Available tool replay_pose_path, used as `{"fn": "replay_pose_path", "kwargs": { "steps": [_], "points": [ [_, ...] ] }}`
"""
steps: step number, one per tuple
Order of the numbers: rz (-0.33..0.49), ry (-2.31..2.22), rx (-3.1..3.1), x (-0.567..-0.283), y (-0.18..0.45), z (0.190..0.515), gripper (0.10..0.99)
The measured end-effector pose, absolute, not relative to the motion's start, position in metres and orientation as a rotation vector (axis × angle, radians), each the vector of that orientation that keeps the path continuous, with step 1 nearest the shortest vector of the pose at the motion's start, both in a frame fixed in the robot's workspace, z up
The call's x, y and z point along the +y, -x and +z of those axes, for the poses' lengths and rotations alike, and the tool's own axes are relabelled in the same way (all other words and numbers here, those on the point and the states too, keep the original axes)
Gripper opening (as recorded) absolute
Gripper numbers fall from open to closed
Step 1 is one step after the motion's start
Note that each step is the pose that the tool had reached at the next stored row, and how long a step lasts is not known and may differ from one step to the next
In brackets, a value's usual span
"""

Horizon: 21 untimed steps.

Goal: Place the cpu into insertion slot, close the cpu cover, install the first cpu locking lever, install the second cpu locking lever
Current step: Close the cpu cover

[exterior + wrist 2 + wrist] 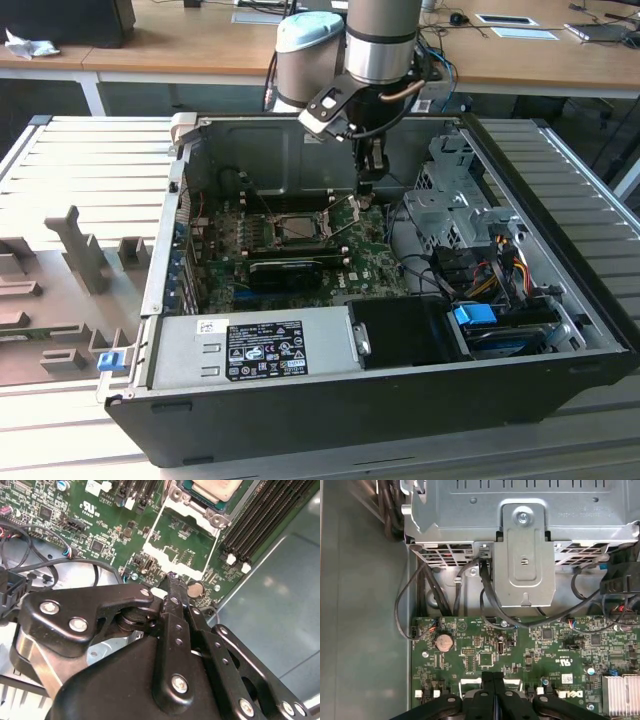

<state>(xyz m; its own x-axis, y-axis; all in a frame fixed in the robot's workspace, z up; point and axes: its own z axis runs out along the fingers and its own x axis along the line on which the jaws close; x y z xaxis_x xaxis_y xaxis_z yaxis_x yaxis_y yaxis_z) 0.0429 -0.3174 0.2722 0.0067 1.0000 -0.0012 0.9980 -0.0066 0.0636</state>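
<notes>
Diffuse overhead light fills the exterior view: the desks (150, 45) behind are bright, while the inside of the computer case (400, 410) lies in shade beneath the arm (380, 40). In the second wrist view, the top of the cpu (217, 487) is nearly washed out, and soft highlights streak the black links of the gripper (172, 582). In the first wrist view, the drive cage (525, 555) is evenly lit and the gripper is dark.

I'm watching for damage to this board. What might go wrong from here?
The shut gripper is at the free edge of the open cpu cover; it might slip off and scrape the green board. The coin cell lies right beside its tip and might get knocked. Black cables nearby might snag.
</notes>
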Motion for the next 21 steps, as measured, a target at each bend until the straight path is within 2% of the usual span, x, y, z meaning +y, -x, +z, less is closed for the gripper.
{"fn": "replay_pose_path", "kwargs": {
  "steps": [10,21],
  "points": [
    [0.067,-2.196,2.181,-0.317,-0.049,0.267,0.106],
    [0.061,-2.195,2.187,-0.317,-0.063,0.246,0.106]
  ]
}}
